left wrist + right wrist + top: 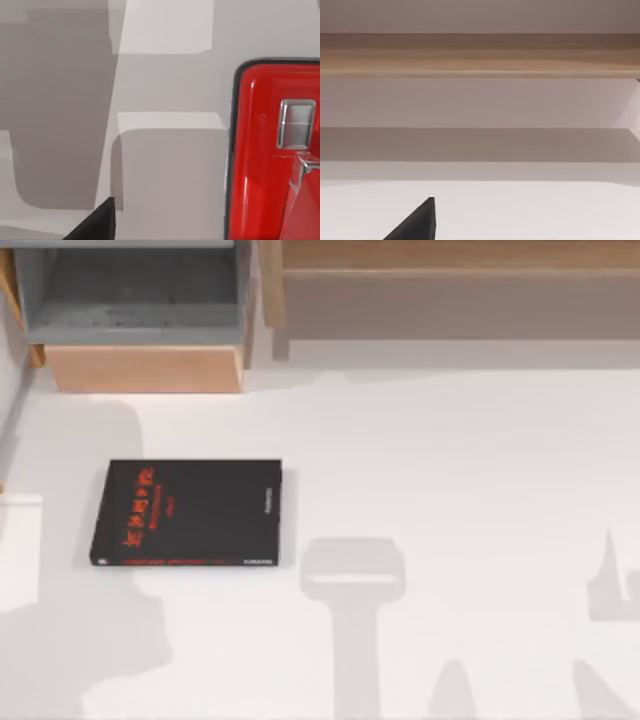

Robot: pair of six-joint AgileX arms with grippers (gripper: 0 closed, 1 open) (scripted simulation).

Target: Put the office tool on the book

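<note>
The black book (188,513) lies flat on the table's (450,460) left half. In the left wrist view the red stapler (272,150) sits close beneath; I cannot tell either hand's opening. A misjudged descent could knock the stapler aside.

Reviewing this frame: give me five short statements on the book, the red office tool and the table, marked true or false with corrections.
1. The book lies flat on the white table. True.
2. The red office tool already rests on the book's cover. False: the cover is bare in the top view.
3. The book's cover is black with red lettering. True.
4. The book sits at the table's right side. False: it lies toward the left.
5. The left wrist view shows the office tool close up, with a silver metal part on it. True.
</note>
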